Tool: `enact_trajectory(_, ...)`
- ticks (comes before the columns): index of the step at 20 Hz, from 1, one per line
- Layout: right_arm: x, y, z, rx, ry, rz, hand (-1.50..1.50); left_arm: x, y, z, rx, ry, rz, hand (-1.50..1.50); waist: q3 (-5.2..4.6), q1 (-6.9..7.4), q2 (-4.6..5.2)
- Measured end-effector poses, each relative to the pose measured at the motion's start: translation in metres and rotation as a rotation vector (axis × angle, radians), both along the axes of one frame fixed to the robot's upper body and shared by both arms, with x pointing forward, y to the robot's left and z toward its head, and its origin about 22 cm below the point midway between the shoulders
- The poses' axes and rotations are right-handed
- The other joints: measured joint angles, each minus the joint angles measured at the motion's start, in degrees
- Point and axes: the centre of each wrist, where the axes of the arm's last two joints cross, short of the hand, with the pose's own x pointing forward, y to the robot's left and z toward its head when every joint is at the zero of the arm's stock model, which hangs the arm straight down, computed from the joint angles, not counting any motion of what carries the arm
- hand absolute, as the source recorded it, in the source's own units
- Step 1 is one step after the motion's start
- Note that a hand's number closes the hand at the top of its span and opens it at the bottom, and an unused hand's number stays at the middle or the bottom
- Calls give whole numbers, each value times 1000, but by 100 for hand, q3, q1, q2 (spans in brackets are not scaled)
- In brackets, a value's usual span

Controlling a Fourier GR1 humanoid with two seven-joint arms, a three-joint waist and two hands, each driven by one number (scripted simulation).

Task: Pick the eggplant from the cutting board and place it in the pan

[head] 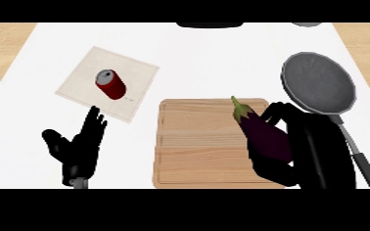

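The right hand (278,142) is curling its fingers and thumb round the eggplant (262,129) at the cutting board's (198,147) right edge, seemingly just lifted off it, beside the pan (318,83), while the left hand (76,147) is resting open.

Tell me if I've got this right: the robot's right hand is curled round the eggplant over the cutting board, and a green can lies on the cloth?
Nearly. The can is red, not green, as the head view shows. The rest holds: the right hand curls round the eggplant over the cutting board, and the can lies on the cloth.
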Motion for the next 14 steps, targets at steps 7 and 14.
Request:
enact_trajectory(7,46,-39,-2,98,-22,-54,150,-6,3,2,2,-6,-14,0,3,51,13)
enact_trajectory(14,106,-95,-21,68,-74,-132,150,-1,5,1,-3,-1,-12,0,4,87,29)
